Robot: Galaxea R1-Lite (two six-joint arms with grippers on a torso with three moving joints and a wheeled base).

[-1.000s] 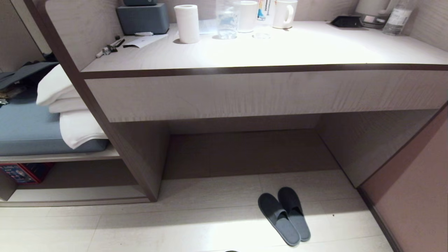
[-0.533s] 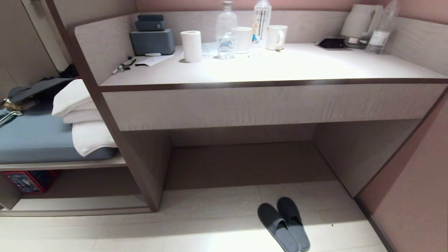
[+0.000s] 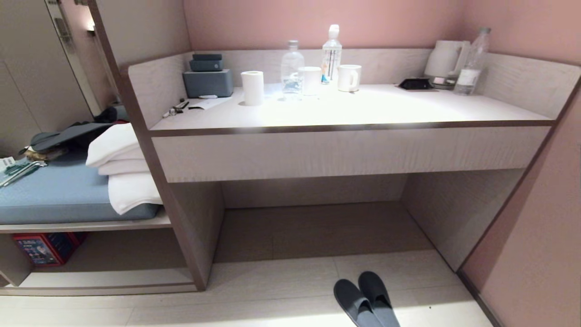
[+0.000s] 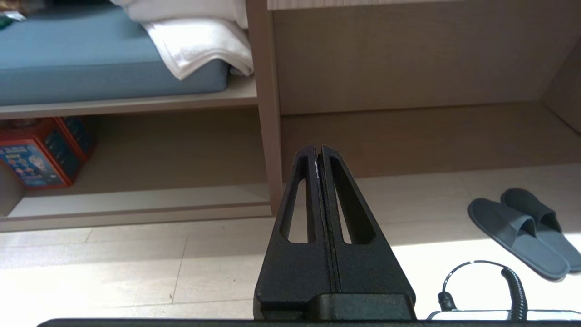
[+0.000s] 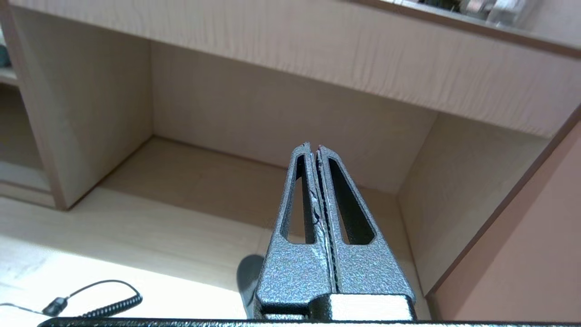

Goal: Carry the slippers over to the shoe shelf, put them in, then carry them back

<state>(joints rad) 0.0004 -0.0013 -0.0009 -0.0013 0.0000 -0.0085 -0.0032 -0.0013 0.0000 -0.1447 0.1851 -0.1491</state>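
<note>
1. The slippers (image 3: 366, 300) lie side by side and touching on the pale floor (image 3: 272, 290), at about 6 o'clock in the head view, in front of the tall recess under the counter (image 3: 354, 109); their heels run off the lower edge of that view.
2. The shoe shelf (image 3: 104, 277), a low open cubby with a pale bottom board, sits at about 8 o'clock, left of the upright panel and well apart from the slippers.
3. A red box (image 3: 45, 247) stands at the left end of that cubby.
4. Above the cubby, folded white towels (image 3: 122, 168) rest on a blue cushion (image 3: 59, 195).
5. The left pincer (image 4: 320, 152) hangs above the floor with its fingers pressed together, holding nothing.
6. The right pincer (image 5: 314, 149) points at the recess, fingers together and empty.
7. On the counter stand bottles, mugs, a paper roll (image 3: 252, 88) and a kettle (image 3: 445, 59).
</note>
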